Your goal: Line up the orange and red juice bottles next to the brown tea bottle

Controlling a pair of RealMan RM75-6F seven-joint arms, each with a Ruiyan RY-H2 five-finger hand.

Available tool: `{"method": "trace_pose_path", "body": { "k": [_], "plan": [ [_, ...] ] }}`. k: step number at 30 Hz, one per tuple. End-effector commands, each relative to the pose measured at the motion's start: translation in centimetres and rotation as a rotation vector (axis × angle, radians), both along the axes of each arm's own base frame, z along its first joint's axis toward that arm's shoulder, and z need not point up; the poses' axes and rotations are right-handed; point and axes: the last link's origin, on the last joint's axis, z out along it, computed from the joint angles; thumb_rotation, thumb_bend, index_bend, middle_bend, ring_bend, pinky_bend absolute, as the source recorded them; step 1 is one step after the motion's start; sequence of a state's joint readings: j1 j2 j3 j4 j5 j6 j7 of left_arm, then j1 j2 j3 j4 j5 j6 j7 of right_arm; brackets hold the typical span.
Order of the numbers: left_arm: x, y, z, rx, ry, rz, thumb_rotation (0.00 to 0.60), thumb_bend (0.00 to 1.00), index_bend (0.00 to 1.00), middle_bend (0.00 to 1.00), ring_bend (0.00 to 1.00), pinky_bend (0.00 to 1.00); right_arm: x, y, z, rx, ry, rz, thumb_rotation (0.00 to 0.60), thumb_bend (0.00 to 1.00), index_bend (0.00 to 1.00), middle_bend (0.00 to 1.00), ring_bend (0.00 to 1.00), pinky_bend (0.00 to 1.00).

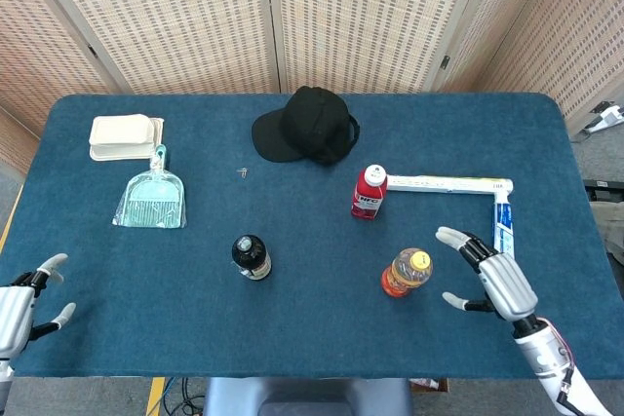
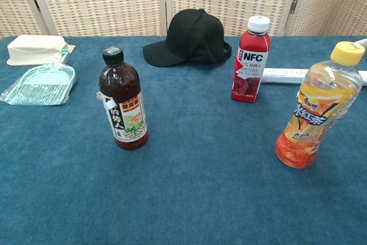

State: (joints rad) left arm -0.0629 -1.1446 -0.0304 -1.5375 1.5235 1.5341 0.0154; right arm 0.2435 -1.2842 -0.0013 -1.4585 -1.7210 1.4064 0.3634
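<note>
The brown tea bottle (image 1: 252, 256) (image 2: 122, 100) stands upright with a black cap near the table's middle front. The red juice bottle (image 1: 369, 192) (image 2: 249, 60) with a white cap stands behind and to the right of it. The orange juice bottle (image 1: 406, 274) (image 2: 317, 108) with a yellow cap stands upright at the front right. My right hand (image 1: 497, 278) hovers just right of the orange bottle, fingers spread, holding nothing. My left hand (image 1: 21, 304) sits at the front left edge, fingers apart and empty. A fingertip of the right hand barely shows at the chest view's right edge.
A black cap (image 1: 307, 125) lies at the back middle. A teal dustpan (image 1: 151, 197) and a cream box (image 1: 125, 135) sit at the back left. A white strip (image 1: 448, 183) and a toothpaste tube (image 1: 502, 229) lie at the right. A tiny screw (image 1: 242, 172) lies near the cap.
</note>
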Motion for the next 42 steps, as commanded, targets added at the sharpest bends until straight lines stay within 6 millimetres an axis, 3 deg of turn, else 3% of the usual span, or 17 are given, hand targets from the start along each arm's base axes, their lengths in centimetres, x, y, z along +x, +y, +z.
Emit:
{"method": "trace_pose_path", "body": {
  "k": [1, 12, 21, 25, 33, 42],
  "plan": [
    [0.0, 0.0, 0.1, 0.003, -0.002, 0.0, 0.6, 0.21, 0.33, 0.33, 0.34, 0.56, 0.4, -0.3, -0.7, 0.025, -0.019, 0.005, 0.6, 0.12, 0.17, 0.16, 0.14, 0.37],
    [-0.2, 0.1, 0.2, 0.001, -0.008, 0.008, 0.6, 0.21, 0.33, 0.33, 0.34, 0.55, 2.1, -2.2, -3.1, 0.09, -0.074, 0.029, 0.6, 0.12, 0.17, 0.17, 0.14, 0.37],
    [-0.3, 0.0, 0.5, 0.006, -0.012, 0.015, 0.6, 0.21, 0.33, 0.33, 0.34, 0.55, 2.8, -3.2, -4.5, 0.173, -0.165, 0.005, 0.6, 0.12, 0.17, 0.26, 0.18, 0.39],
    [-0.2, 0.0, 0.6, 0.008, -0.013, 0.015, 0.6, 0.21, 0.33, 0.33, 0.34, 0.55, 3.0, -3.7, -5.1, 0.203, -0.193, -0.003, 0.6, 0.12, 0.24, 0.32, 0.24, 0.44],
    [-0.2, 0.0, 0.7, 0.01, -0.015, 0.017, 0.6, 0.21, 0.33, 0.33, 0.34, 0.55, 3.7, -4.2, -5.7, 0.184, -0.204, 0.013, 0.6, 0.13, 0.47, 0.51, 0.43, 0.63],
    [-0.2, 0.0, 0.9, 0.017, -0.013, 0.019, 0.6, 0.21, 0.33, 0.33, 0.34, 0.55, 5.6, -4.9, -6.2, 0.176, -0.233, 0.071, 0.6, 0.16, 0.5, 0.53, 0.46, 0.66]
  ]
}}
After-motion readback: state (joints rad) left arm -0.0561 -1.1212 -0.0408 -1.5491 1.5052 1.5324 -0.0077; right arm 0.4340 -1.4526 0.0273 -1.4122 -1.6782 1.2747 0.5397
